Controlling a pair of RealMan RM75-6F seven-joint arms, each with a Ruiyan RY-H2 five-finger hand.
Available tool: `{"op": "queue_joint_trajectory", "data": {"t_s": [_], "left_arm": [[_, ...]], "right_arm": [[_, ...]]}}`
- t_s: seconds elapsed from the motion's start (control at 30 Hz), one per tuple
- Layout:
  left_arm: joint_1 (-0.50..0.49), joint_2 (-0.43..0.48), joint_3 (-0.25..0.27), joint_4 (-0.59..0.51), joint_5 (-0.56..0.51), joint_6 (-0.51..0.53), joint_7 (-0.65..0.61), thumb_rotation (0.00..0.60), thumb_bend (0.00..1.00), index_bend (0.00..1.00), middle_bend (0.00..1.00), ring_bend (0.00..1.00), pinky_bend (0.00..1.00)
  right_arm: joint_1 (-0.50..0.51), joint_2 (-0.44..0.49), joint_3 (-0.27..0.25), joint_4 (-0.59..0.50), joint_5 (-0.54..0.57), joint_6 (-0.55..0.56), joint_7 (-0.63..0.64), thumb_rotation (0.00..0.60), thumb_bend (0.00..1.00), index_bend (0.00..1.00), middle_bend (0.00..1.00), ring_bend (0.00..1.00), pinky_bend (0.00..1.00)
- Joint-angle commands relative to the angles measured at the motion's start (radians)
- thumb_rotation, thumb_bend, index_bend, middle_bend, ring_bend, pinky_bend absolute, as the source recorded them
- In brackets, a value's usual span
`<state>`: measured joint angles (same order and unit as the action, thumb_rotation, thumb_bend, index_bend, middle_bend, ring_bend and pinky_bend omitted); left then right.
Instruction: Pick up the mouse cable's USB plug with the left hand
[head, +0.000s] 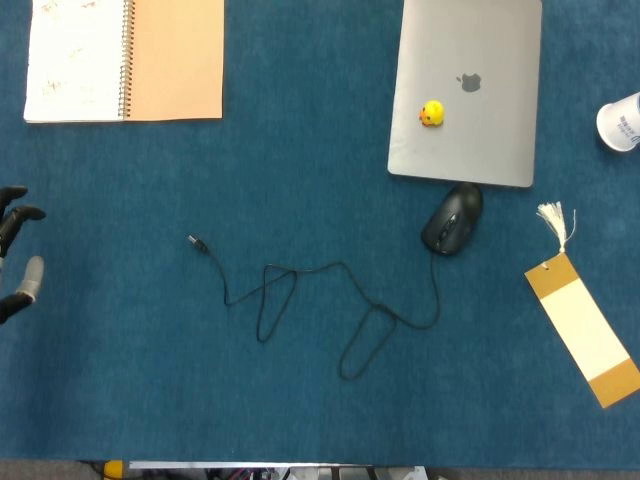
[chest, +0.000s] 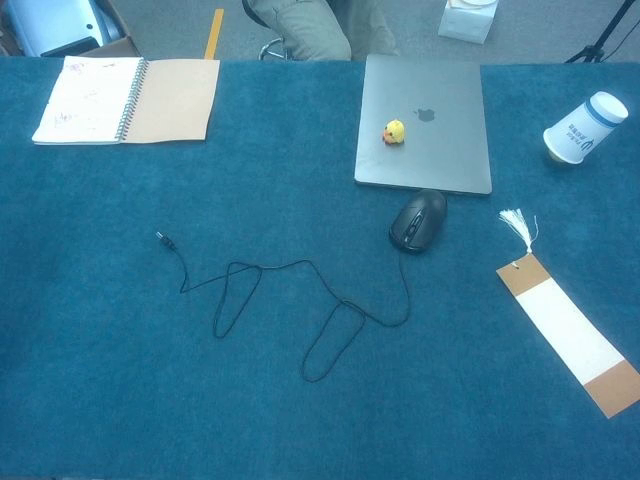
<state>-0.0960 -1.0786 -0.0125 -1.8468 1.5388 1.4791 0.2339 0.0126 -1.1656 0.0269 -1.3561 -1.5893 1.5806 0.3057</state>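
Observation:
The small black USB plug (head: 195, 241) (chest: 163, 238) lies flat on the blue table cloth, at the left end of a thin black cable (head: 345, 300) (chest: 310, 300) that loops across the middle to a black mouse (head: 453, 218) (chest: 418, 220). My left hand (head: 18, 255) shows only at the left edge of the head view, fingers apart, holding nothing, well left of the plug. The chest view does not show it. My right hand is out of both views.
A closed silver laptop (head: 500, 120) (chest: 450, 140) with a yellow toy duck (head: 431, 113) (chest: 394, 131) sits behind the mouse. An open spiral notebook (head: 125, 58) (chest: 125, 100) lies far left, a paper cup (head: 620, 122) (chest: 585, 127) far right, a tasselled bookmark (head: 585, 325) (chest: 570, 330) right.

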Motion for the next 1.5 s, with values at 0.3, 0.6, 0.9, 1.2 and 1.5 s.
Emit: {"op": "queue_joint_trajectory", "data": {"t_s": [0.3,0.6,0.9,1.2,1.5], "left_arm": [[-0.038,0.008,-0.006,0.016,0.009,-0.055,-0.037,0.6,0.4,0.32,0.21,0.0,0.0],[-0.141,0.004,-0.023,0.058,0.05,-0.175,-0.098,0.6,0.39,0.38,0.24,0.05,0.0],[-0.26,-0.065,-0.031,0.163,0.081,-0.308,-0.158,0.6,0.36,0.42,0.27,0.08,0.0],[-0.335,-0.166,-0.006,0.313,0.113,-0.383,-0.229,0.6,0.36,0.43,0.28,0.08,0.0],[-0.375,-0.269,0.033,0.467,0.143,-0.408,-0.297,0.6,0.36,0.44,0.28,0.08,0.0]], "right_arm": [[0.003,0.007,0.003,-0.013,0.0,-0.001,-0.011,0.6,0.37,0.7,0.49,0.35,0.43],[0.005,0.018,0.005,-0.029,0.002,-0.001,-0.022,0.6,0.37,0.7,0.49,0.35,0.43],[0.002,0.027,0.005,-0.039,0.006,0.0,-0.032,0.6,0.37,0.7,0.49,0.35,0.43],[-0.003,0.036,0.005,-0.059,0.011,0.004,-0.052,0.6,0.37,0.7,0.49,0.35,0.43],[-0.003,0.042,0.005,-0.079,0.012,-0.001,-0.075,0.6,0.37,0.7,0.49,0.35,0.43]]}}
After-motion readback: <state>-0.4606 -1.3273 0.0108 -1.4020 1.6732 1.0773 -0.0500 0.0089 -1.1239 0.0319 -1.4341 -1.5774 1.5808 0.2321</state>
